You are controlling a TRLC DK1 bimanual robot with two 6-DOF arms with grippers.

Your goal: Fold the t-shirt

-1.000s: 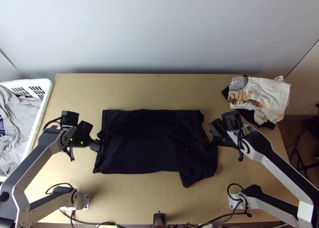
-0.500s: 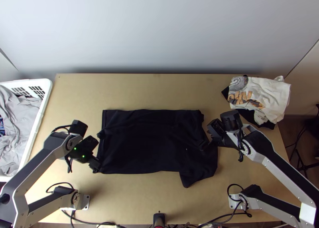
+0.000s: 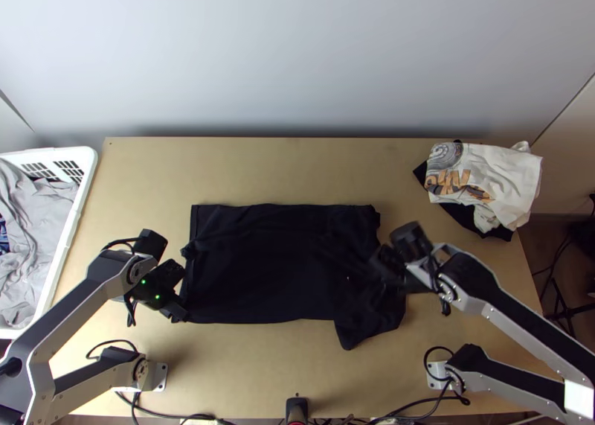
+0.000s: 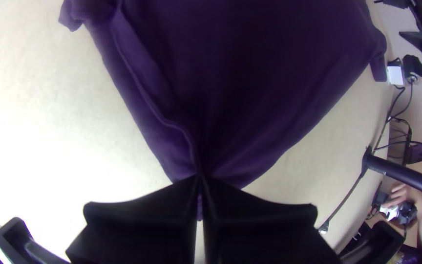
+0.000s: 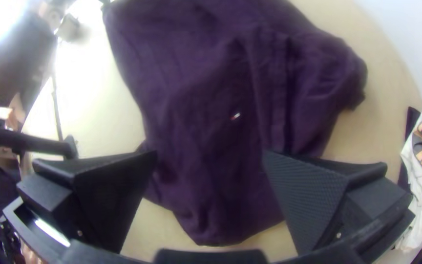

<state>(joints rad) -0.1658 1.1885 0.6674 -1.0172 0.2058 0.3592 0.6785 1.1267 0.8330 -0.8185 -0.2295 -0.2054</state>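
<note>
T-shirt (image 3: 260, 269) lay lengthwise parallel to table's (image 3: 253, 373) near edge, right-end flap (image 3: 368, 327) pointing nearward. Left gripper (image 3: 178, 315) pinched its near-left corner; right gripper (image 3: 383, 267) stood spread.

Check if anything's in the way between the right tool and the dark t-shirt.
Nothing visible stands between them: the right tool is open over the t-shirt, with cloth showing between its spread fingers. The white printed garment lies off to one side, out of that path.
</note>
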